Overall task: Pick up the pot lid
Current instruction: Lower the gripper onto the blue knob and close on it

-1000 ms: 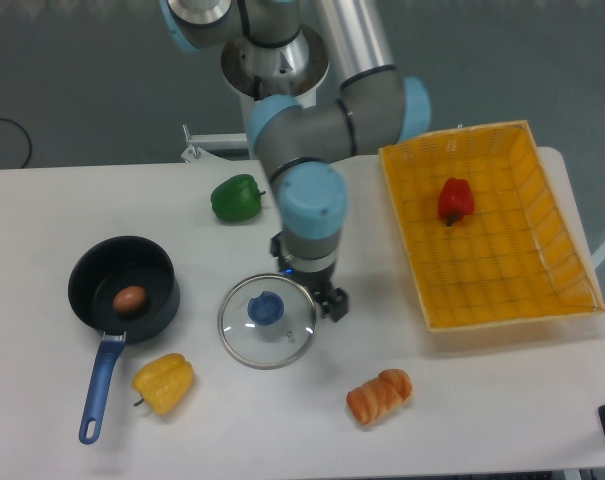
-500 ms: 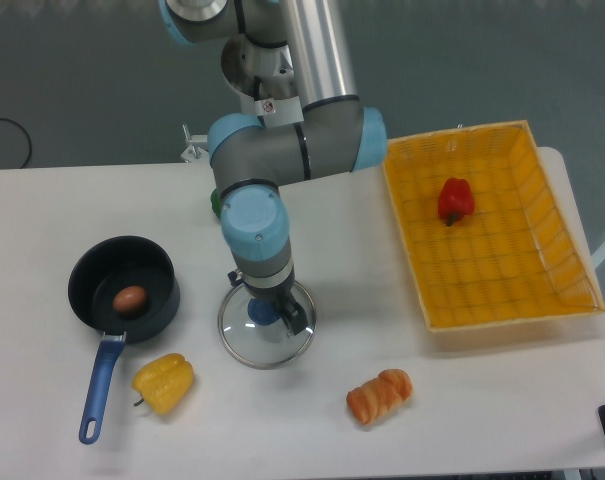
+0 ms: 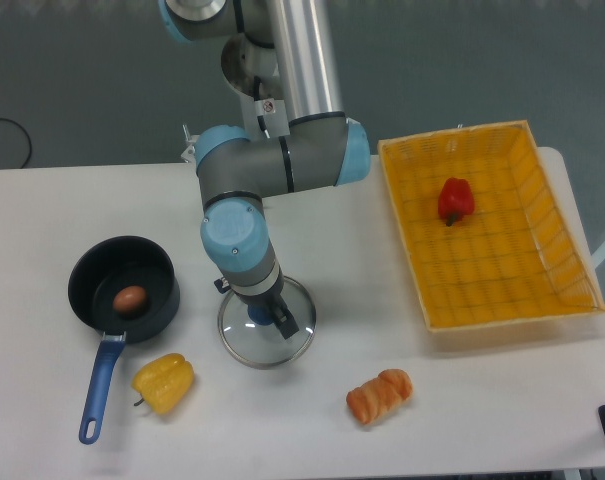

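Note:
The pot lid (image 3: 257, 349) lies on the table left of centre, a clear glass disc with a metal rim and a blue knob (image 3: 261, 315). Over it is my gripper (image 3: 255, 305), open, its dark fingertips apart to the upper left and lower right of the knob. The gripper body covers the lid's upper part and some of the knob. How high the fingertips are above the glass I cannot tell.
A black pan (image 3: 162, 290) with a blue handle holds a brown oval item (image 3: 130, 301). A yellow pepper (image 3: 164, 383) is at lower left, bread-like food (image 3: 379, 397) at lower right. An orange-yellow bin (image 3: 497, 270) on the right holds a red pepper (image 3: 456, 199).
My gripper has moved left and down in the picture, from the lid's upper right side to over the knob. The arm now hides the green pepper. The lid has not moved.

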